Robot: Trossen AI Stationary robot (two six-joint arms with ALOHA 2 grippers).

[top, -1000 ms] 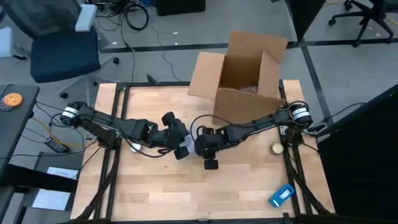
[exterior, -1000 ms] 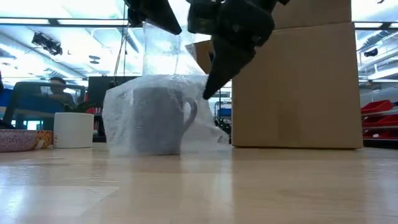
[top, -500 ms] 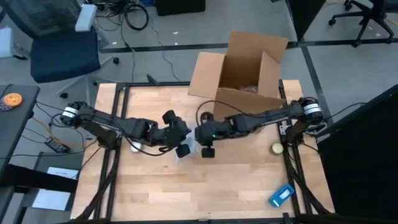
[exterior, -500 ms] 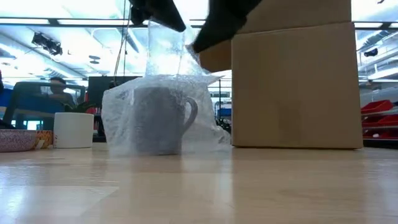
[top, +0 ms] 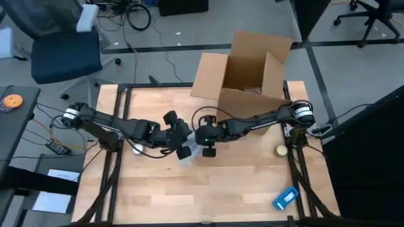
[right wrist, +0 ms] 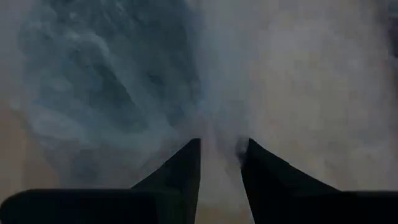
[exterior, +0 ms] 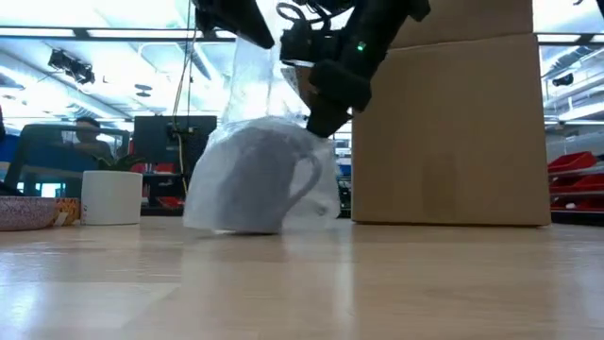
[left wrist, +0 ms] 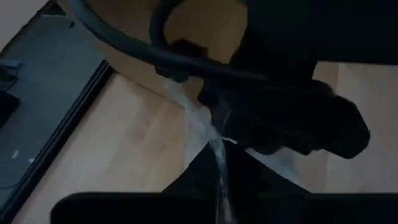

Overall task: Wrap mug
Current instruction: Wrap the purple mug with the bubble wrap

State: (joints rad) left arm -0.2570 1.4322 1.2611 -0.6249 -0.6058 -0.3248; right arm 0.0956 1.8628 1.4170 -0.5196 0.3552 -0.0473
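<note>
Bubble wrap (exterior: 247,104) covers a grey mug (exterior: 257,189) mid-table (top: 158,189). Left hand (top: 183,150) pinches the wrap's top; right hand (exterior: 319,121), fingers slightly apart, presses wrap beside it.

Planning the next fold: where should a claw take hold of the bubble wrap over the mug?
Probably the loose flap of bubble wrap standing above the mug, pinched from above: it rises free there, while lower down it clings to the mug's body and handle.

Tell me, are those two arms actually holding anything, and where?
The left tool pinches the top edge of the bubble wrap above the mug. The right tool presses into the wrap; whether it grips is unclear.
</note>
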